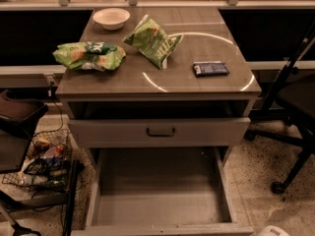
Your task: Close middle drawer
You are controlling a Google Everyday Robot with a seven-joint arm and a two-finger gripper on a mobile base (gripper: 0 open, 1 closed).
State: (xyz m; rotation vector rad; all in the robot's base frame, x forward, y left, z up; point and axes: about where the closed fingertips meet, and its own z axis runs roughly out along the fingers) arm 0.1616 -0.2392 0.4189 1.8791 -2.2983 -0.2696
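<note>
The middle drawer point(157, 195) is pulled far out toward me below the cabinet. It is a long shallow grey tray with nothing in it, and its low front point(162, 228) runs along the bottom edge of the view. Above it the taller top drawer front point(160, 132) with a dark bar handle point(161, 131) stands slightly out, with a dark gap above it. The gripper is out of view. Only a white rounded part of my arm point(272, 231) shows at the bottom right edge, to the right of the open drawer's front corner.
On the cabinet top point(211, 87) lie two green snack bags point(88, 54) point(152, 41), a white bowl point(111, 18) and a dark flat packet point(210, 68). A wire basket of clutter point(42, 163) stands at the left. An office chair base point(290, 146) stands at the right.
</note>
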